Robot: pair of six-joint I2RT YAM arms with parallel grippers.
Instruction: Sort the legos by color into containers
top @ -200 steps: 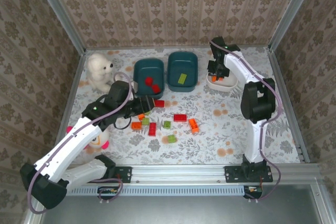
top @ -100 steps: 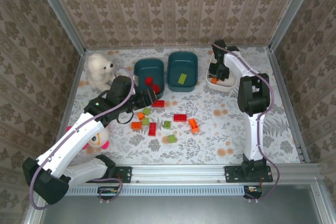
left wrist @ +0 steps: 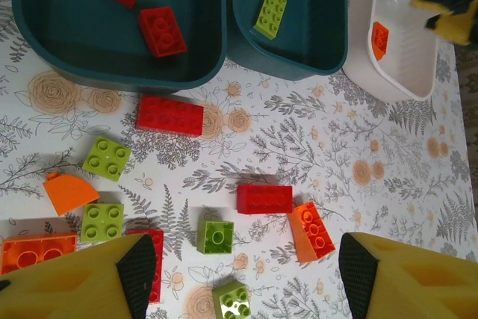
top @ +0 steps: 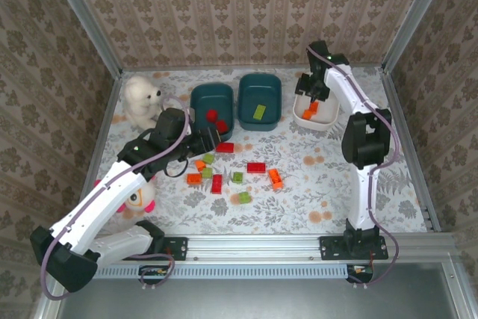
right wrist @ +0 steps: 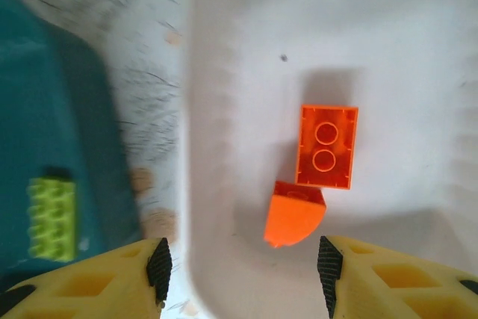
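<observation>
Fifteen bricks are counted: five red, five green and five orange. Three tubs are set in a row at the far side of the table, two teal and one white.

Two red bricks are held in the left teal tub. One green brick lies in the right teal tub. Two orange pieces are seen in the white tub, a rectangular one and a rounded one, touching each other.

Ten bricks are left loose on the table in front of the teal tubs. Three of them are red, four green and three orange. One long red brick lies just beside the near wall of the left teal tub.

The left gripper is held wide apart and empty above the loose bricks. Part of one loose red brick is covered by its left finger in the wrist view. The right gripper is likewise spread wide with nothing in it, over the white tub.

A white teddy bear sits beside the left teal tub, apart from it. A pink doll is partly hidden under the left arm.
</observation>
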